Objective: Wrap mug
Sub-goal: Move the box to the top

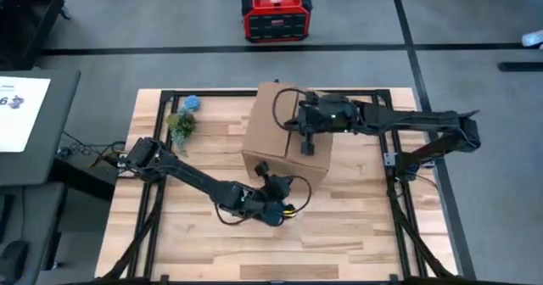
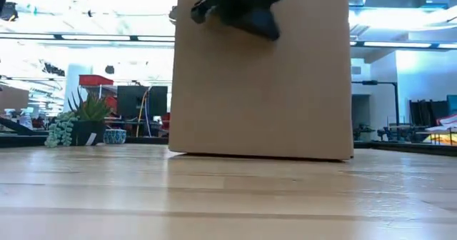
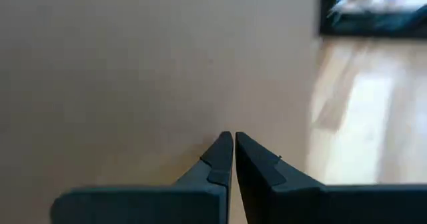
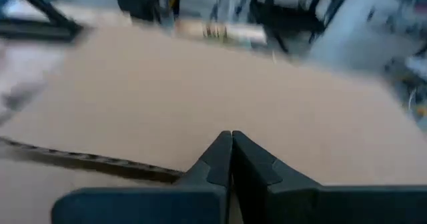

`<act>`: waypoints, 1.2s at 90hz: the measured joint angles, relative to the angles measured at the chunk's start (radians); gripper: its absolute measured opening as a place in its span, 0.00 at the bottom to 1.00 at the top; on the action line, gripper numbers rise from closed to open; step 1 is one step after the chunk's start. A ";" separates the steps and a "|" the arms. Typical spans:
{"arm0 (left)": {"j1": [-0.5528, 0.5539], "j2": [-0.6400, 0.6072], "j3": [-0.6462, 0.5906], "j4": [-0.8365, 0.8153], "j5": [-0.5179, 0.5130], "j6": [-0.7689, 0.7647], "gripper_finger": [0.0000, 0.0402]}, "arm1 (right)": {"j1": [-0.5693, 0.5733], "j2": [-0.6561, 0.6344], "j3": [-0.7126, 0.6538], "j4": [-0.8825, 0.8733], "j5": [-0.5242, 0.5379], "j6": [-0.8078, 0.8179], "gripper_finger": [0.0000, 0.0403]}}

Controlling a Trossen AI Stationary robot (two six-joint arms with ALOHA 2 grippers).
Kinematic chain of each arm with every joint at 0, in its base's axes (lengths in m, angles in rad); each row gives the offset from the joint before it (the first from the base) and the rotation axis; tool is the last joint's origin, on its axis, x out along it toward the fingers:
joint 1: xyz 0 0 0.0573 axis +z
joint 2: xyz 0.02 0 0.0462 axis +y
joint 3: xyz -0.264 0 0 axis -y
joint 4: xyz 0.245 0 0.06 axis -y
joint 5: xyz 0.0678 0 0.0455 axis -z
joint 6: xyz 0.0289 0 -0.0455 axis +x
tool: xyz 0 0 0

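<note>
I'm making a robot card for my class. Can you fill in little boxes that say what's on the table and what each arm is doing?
Main thing: cardboard box, closed, standing on the wooden table
Mug: not visible
Left gripper: shut, empty, high by the box's front side
Right gripper: shut, empty, over the box's top
Also on table: small potted plant and blue object at the far left corner
Floor beyond table: red device

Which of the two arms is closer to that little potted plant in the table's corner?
Left. The left gripper sits at the box's front side, near the table's middle. The right gripper is over the box top, farther away.
</note>
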 joint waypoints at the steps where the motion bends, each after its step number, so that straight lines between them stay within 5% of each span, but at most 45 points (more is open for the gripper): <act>1: 0.001 0.000 0.000 0.014 0.008 0.009 0.00 | -0.003 0.003 0.000 -0.003 -0.002 0.004 0.00; 55: 0.080 0.088 0.000 0.334 0.068 0.139 0.00 | 0.003 -0.060 0.036 -0.025 -0.037 0.014 0.00; 92: 0.195 0.093 0.000 0.604 0.071 0.252 0.00 | 0.250 -0.261 0.168 -0.198 -0.043 0.210 0.00; 108: 0.238 0.093 0.000 0.636 0.172 0.244 0.00 | 0.444 -0.317 0.167 -0.303 -0.038 0.343 0.00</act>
